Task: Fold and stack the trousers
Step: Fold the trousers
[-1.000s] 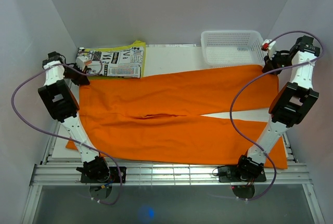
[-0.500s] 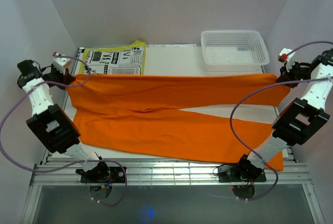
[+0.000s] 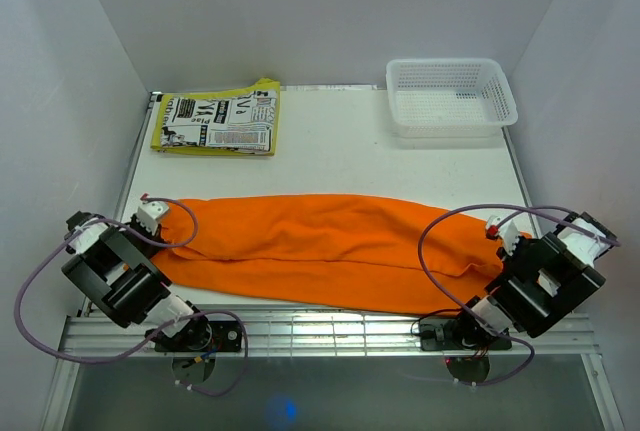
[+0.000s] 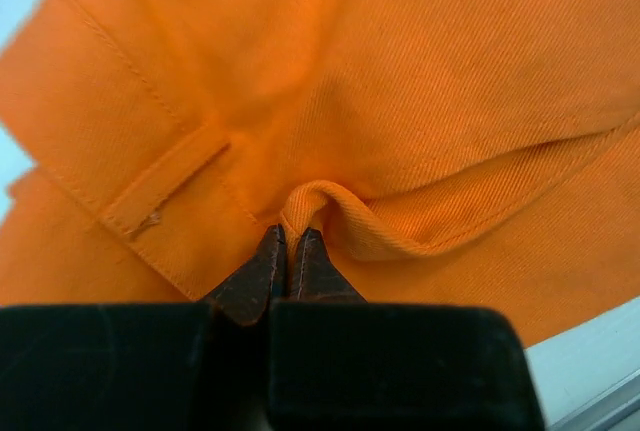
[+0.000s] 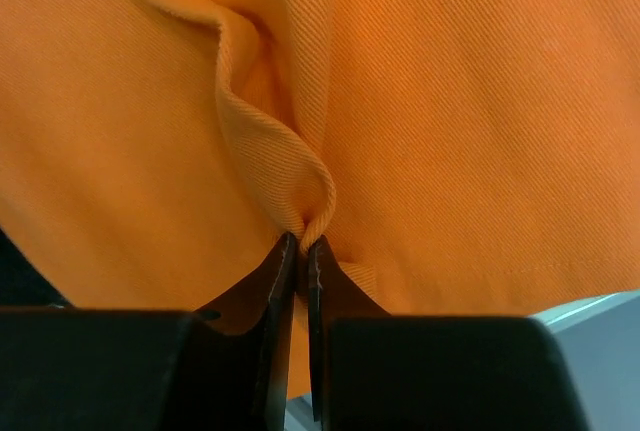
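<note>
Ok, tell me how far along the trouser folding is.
Done: the trousers lie doubled lengthwise into one long band. In hand: left pincer and right pincer each pinch a cloth fold at one end. Left: release, fold crosswise, stack.

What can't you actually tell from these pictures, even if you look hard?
- Top view: where the fingers meet the trousers is hidden under the arms' own wrists.
- Left wrist view: the left gripper pinches a fold; how many layers it holds is hidden inside the fold.
- Right wrist view: the same goes for the right gripper.
- Top view: the printed paper has text too small to read.
</note>
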Motion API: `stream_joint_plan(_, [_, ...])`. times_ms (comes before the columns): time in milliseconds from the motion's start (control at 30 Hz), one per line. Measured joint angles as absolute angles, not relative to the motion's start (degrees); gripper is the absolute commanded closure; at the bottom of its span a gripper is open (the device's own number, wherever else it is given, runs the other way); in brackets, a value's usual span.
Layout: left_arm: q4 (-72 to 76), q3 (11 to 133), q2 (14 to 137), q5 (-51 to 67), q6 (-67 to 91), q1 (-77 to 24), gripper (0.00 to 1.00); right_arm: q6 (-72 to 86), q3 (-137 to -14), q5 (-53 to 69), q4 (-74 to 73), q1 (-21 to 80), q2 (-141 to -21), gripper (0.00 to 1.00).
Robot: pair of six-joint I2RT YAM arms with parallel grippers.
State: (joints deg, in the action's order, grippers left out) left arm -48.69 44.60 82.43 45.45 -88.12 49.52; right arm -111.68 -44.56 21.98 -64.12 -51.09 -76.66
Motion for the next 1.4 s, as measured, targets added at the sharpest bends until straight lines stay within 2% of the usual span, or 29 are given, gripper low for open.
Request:
stream_joint_plan(200, [-46.94,46.48,88.51,42.54,-83.94,49.04,1.0,-108.86,-47.03,22.24,-58.92,-50.63,-83.37,0.92])
stream_joint_plan(533, [-46.87,60.95,97.67,41.76,-66.78,44.56,1.0,-93.56,-65.58,26.65,-56.05,-43.07,-94.74,0.92])
stream_joint_plan(700, [-50.72,71.42,98.17,45.93,-62.78,43.59,1.0,-88.49,-77.25,31.64,-60.05,-39.97,-97.36,0.92])
stream_joint_plan(833, [-54.85,77.62,98.17,48.84,-63.0,43.46,1.0,-91.0,-81.1,34.59,-65.76,-41.71,-96.12,0.92])
stream_joint_plan(1000, [-63.24,81.95,98.17,51.53,-67.46,45.95,1.0,-101.27,-79.11,35.94,-76.05,-49.43,-90.78,0.92])
stream_joint_plan(1167, [-71.18,82.3,99.22,49.15,-76.82,49.58,1.0,-108.29,-66.52,30.5,-78.54,-56.58,-81.36,0.92])
stream_joint_plan(1400, [-61.71,66.52,101.27,38.52,-82.21,52.07,1.0,-111.94,-46.13,20.1,-64.62,-57.19,-79.75,0.92])
